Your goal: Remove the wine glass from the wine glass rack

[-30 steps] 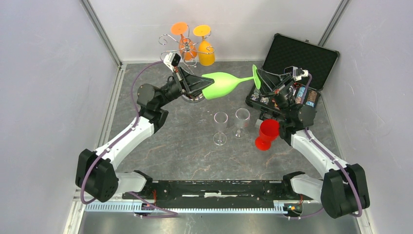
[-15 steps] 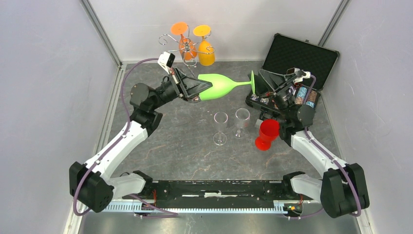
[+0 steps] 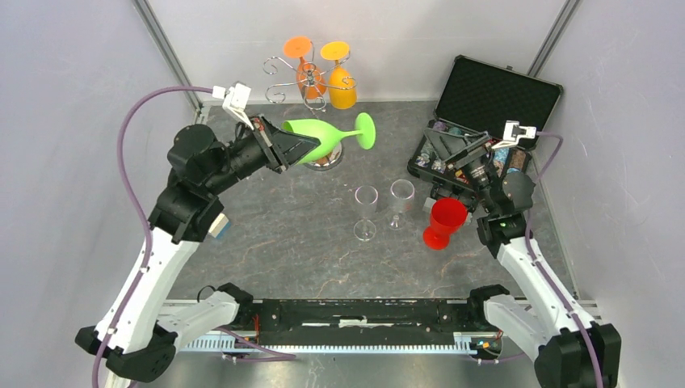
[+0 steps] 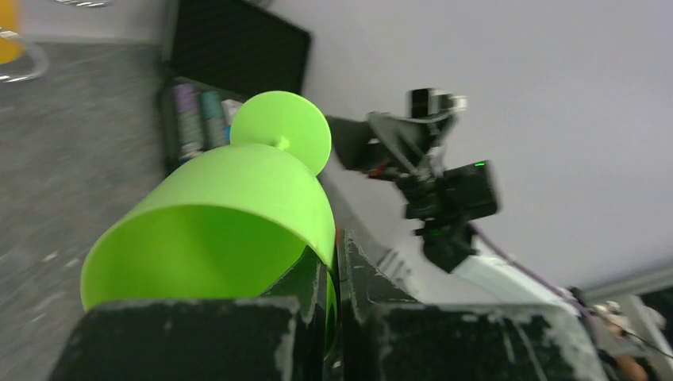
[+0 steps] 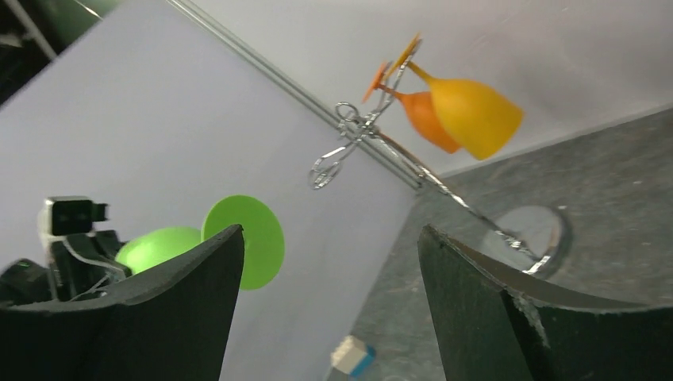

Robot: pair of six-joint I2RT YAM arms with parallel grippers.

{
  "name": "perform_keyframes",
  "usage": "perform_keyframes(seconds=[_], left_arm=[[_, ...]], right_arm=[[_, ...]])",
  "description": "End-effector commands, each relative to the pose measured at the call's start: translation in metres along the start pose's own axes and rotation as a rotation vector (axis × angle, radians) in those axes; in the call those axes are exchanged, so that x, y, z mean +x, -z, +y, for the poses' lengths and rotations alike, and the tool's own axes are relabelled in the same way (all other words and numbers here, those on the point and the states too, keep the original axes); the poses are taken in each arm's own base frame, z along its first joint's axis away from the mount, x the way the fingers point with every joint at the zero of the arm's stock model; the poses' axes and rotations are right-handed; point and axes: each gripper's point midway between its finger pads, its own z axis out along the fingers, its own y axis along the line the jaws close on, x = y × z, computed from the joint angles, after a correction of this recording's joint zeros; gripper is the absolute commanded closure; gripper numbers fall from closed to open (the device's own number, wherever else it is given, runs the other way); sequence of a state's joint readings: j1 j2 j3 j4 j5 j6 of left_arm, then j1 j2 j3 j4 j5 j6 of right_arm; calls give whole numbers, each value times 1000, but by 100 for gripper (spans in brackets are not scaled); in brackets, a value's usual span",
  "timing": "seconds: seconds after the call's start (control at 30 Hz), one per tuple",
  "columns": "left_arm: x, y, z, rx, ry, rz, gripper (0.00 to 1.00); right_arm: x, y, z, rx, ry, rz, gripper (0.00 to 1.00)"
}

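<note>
Left gripper [image 3: 300, 147] pinches green wine glass [image 3: 327, 133] wall at rim, glass sideways, off wine glass rack [image 3: 279, 89], likely for carrying. Right gripper [image 3: 454, 147] spread, empty, well apart.

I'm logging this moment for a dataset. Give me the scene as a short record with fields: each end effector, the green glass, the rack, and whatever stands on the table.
left end effector: shut on the bowl rim of the green wine glass
green wine glass: held on its side, off the rack
right end effector: open, holding nothing, near the black case
wine glass rack: orange glass and yellow glass hang upside down
table: two clear glasses and a red glass, upright
</note>
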State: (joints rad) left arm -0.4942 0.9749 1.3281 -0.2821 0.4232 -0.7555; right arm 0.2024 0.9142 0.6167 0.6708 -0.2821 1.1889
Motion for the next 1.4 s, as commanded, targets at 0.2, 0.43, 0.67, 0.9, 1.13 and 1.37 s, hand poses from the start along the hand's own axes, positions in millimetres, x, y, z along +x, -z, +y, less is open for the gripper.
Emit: perform_keyframes(seconds=[0.2, 0.43, 0.67, 0.9, 1.13, 1.37], left_arm=[[27, 52, 91, -503, -297, 241, 98], [76, 41, 121, -643, -401, 507, 98], [134, 19, 143, -683, -454, 765, 98], [173, 7, 172, -745, -448, 908, 98], [206, -7, 192, -736, -430, 949, 98], [222, -13, 199, -723, -392, 955, 96]], right_arm=[[-37, 21, -7, 194, 594, -11, 12], [-42, 40, -23, 298, 679, -5, 11], [-34, 49, -40, 351, 696, 45, 10], [-28, 56, -50, 380, 699, 68, 10], [-25, 61, -58, 405, 675, 67, 10], [-24, 63, -60, 410, 666, 69, 10]])
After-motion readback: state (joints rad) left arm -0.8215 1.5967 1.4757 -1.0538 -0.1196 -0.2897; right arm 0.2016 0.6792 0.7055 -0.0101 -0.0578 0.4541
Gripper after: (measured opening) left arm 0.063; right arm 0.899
